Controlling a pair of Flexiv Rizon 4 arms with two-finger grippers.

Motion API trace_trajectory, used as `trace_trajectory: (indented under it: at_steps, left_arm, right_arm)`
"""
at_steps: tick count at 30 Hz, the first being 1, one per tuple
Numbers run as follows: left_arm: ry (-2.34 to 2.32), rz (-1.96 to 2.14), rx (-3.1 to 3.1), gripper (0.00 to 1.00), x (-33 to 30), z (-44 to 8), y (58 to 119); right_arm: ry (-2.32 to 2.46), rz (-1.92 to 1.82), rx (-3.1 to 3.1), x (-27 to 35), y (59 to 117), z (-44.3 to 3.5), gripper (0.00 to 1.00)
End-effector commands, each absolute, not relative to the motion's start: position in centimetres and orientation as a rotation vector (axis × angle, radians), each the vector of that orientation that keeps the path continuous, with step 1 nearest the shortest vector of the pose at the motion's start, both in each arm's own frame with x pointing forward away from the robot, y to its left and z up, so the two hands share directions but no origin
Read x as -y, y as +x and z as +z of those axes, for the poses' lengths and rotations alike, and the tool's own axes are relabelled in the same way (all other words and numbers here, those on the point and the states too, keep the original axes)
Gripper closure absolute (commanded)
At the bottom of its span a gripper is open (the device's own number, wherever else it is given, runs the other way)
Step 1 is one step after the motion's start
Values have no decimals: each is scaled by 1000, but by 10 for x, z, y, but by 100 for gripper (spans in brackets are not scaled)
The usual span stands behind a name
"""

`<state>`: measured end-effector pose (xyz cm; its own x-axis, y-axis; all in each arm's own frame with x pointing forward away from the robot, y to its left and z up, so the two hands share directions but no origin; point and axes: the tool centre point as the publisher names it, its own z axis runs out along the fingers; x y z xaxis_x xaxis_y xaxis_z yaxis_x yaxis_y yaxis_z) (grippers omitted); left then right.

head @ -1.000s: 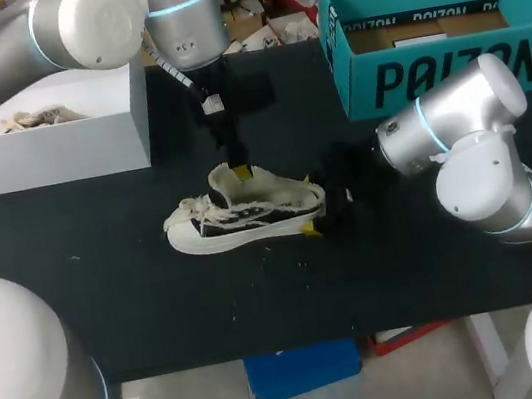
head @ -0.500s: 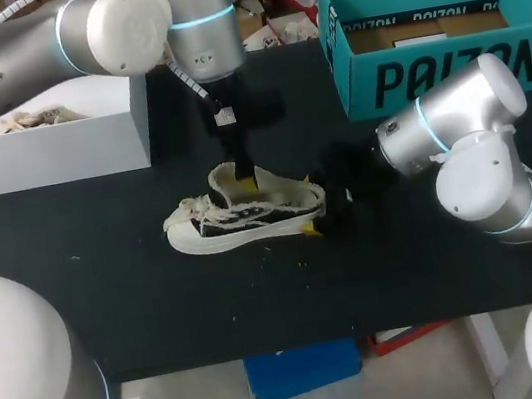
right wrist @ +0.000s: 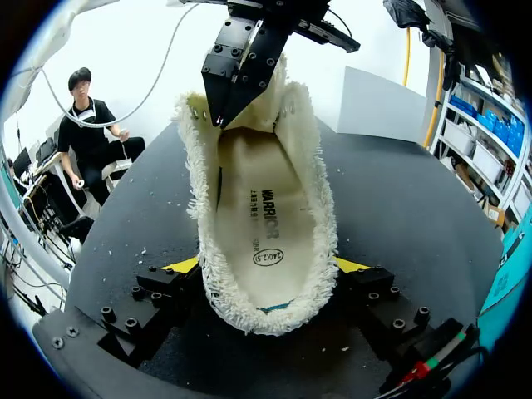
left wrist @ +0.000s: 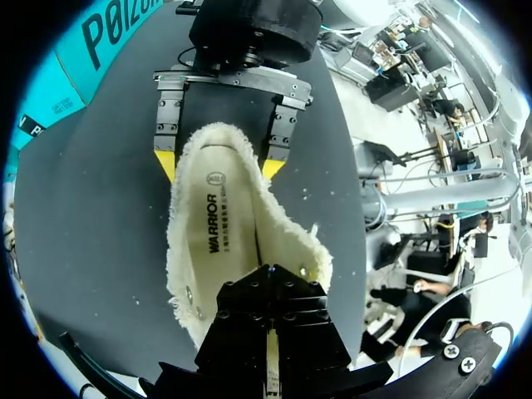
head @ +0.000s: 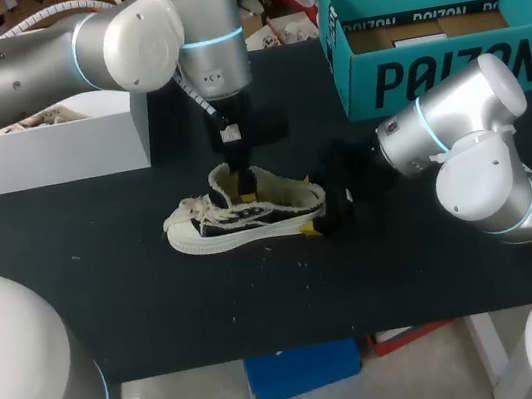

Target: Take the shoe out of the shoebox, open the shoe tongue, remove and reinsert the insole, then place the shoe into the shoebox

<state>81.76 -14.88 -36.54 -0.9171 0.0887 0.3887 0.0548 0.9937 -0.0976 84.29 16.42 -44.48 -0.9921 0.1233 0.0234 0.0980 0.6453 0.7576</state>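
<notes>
The shoe (head: pixel 244 218) stands on its sole on the black table (head: pixel 405 248), a little left of the middle of the head view. Its toe and loose laces point to the left of the frame and its heel to the right.

The right pincer (head: pixel 314 217) comes in low from the right and pinches the heel. Its two yellow tips press the fleecy collar from opposite sides, as both wrist views show.

The left pincer (head: pixel 245 195) hangs straight down from the arm that crosses the upper left of the frame. It dips into the shoe's mouth at the tongue end, ahead of the heel. Its fingers are drawn together into one narrow point. Whether any lining is nipped between them cannot be told.

The insole (left wrist: pixel 218 233) lies flat inside the shoe, between the two pincers, print side up.

A white box (head: pixel 45 143) with something cream in it stands at the upper left, well apart from the shoe. A teal box (head: pixel 432 31) stands at the upper right.
</notes>
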Motion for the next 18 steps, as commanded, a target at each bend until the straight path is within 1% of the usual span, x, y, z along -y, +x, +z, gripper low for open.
trace_trajectory:
  at_steps: [1,18]
  left_arm:
    - [-98,92,2733,100,155,-374,819]
    - [-82,48,2740,100,161,-391,811]
  right_arm:
    - [191,1296,-2823,-164,843,-445,100]
    - [191,1296,-2823,-164,843,-445,100]
